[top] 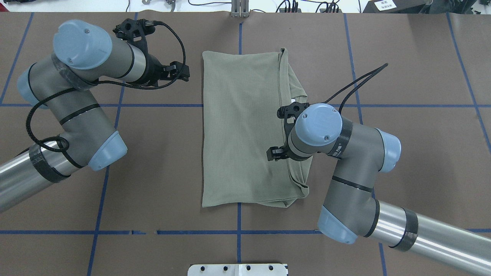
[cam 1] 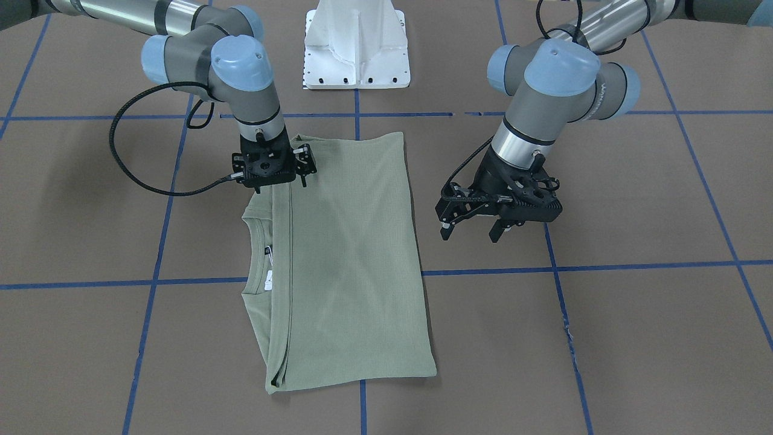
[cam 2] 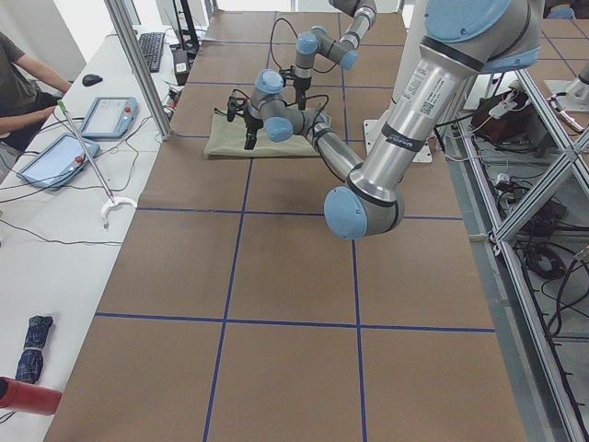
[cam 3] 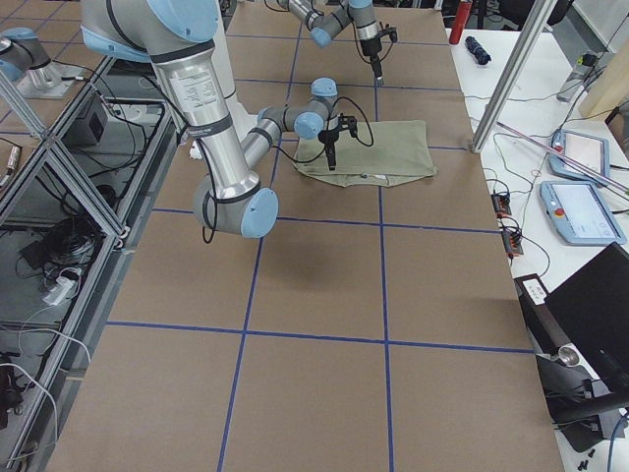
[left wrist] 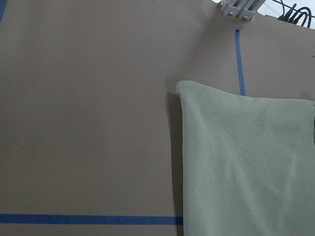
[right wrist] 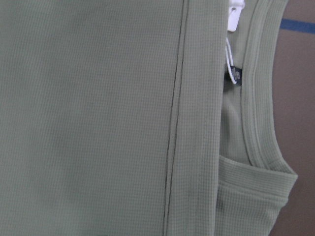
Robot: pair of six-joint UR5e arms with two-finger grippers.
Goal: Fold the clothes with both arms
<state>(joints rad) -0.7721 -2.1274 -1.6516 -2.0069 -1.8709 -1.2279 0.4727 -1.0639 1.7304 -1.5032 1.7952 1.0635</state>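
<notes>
Shirt: the sage-green ribbed shirt (cam 1: pixel 350 254) lies flat on the brown table (cam 1: pixel 604 338), folded into a long rectangle. Its neck opening is on the robot's right side.
Neck tags: a white tag (right wrist: pixel 235 14) and a black tag (right wrist: pixel 231 76) sit inside the collar, beside the seamed edge folded over it.
Left gripper: the left gripper (cam 1: pixel 471 232) hangs over bare table just beside the shirt's plain long edge, clear of the cloth. Its fingers are spread wide and hold nothing.
Right gripper: the right gripper (cam 1: pixel 281 184) points straight down over the collar-side strip of the shirt. Its tips seem to stand apart, though the wrist hides most of them, and contact with the cloth cannot be told.
Table markings: blue tape lines (cam 1: pixel 604 266) form a grid.
Base: the white pedestal (cam 1: pixel 356 48) stands well apart from the shirt.
</notes>
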